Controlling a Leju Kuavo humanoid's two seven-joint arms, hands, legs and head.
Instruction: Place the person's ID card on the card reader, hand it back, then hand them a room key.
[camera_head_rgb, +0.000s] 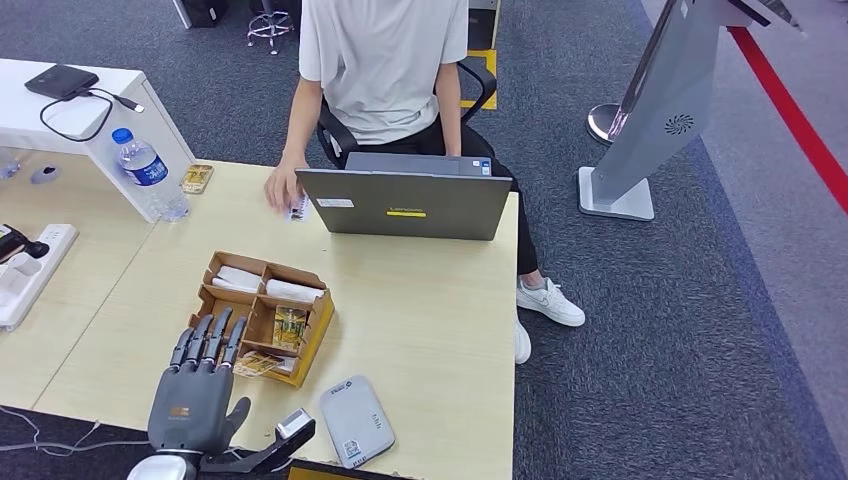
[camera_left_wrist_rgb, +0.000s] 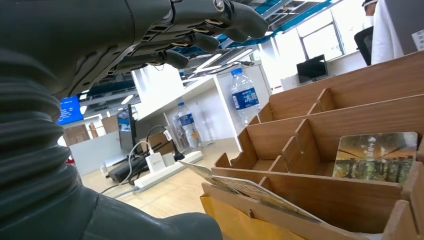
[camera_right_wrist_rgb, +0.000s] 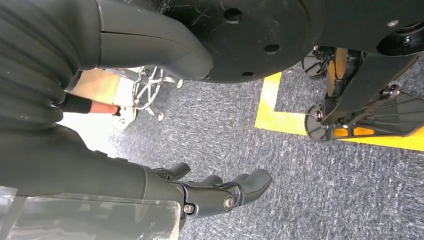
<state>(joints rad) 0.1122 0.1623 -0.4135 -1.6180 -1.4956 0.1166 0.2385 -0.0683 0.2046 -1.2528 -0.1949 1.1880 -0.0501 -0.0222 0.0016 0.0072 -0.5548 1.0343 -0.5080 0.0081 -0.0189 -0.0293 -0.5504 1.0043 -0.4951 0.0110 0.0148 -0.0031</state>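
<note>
The person across the table holds a small ID card (camera_head_rgb: 297, 207) flat on the tabletop beside the laptop. A grey card reader (camera_head_rgb: 356, 421) lies at the near edge. A wooden divided box (camera_head_rgb: 215, 270) holds room key cards (camera_head_rgb: 289, 327); one green-printed key card (camera_left_wrist_rgb: 375, 155) stands in a compartment. My left hand (camera_head_rgb: 197, 383) hovers with fingers (camera_left_wrist_rgb: 210, 30) spread and straight, just short of the box's near side, holding nothing. My right hand (camera_right_wrist_rgb: 220, 192) hangs down over the grey carpet, fingers loosely bent and empty.
A grey laptop (camera_head_rgb: 405, 203) stands open at the table's far edge, before the seated person (camera_head_rgb: 385, 60). A water bottle (camera_head_rgb: 148, 172) and a power strip (camera_head_rgb: 35, 265) are on the left. A small black device (camera_head_rgb: 293, 425) sits on the white desk at the far left.
</note>
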